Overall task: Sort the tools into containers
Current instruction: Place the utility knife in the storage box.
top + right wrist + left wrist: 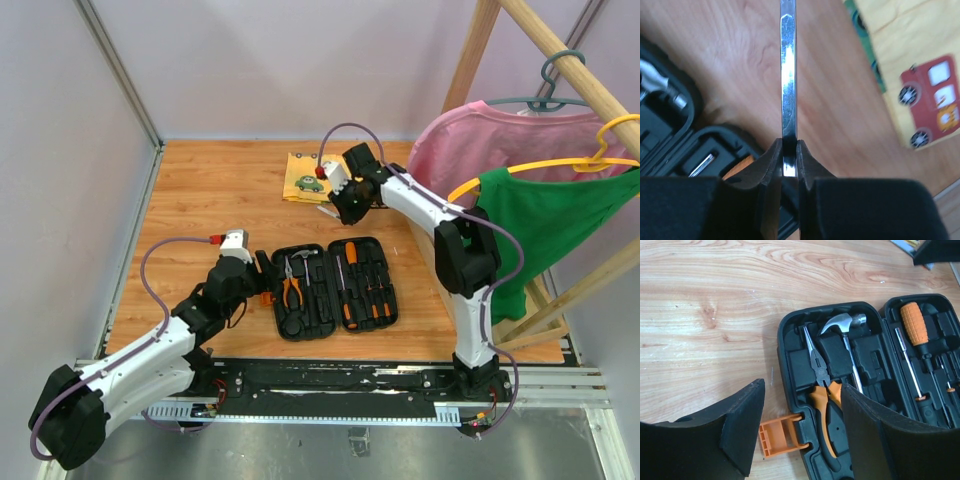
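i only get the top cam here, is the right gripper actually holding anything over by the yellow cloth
Observer: Yes. The right wrist view shows the right gripper shut on a thin shiny metal tool, seen edge-on.
Operator: ok and the left one, open or shut
Observer: Open. In the left wrist view the left gripper has its jaws wide apart, with the case's orange latch showing between them.
Operator: whats in the left half of the case
Observer: A hammer and orange-handled pliers lie side by side in the moulded slots of the case.
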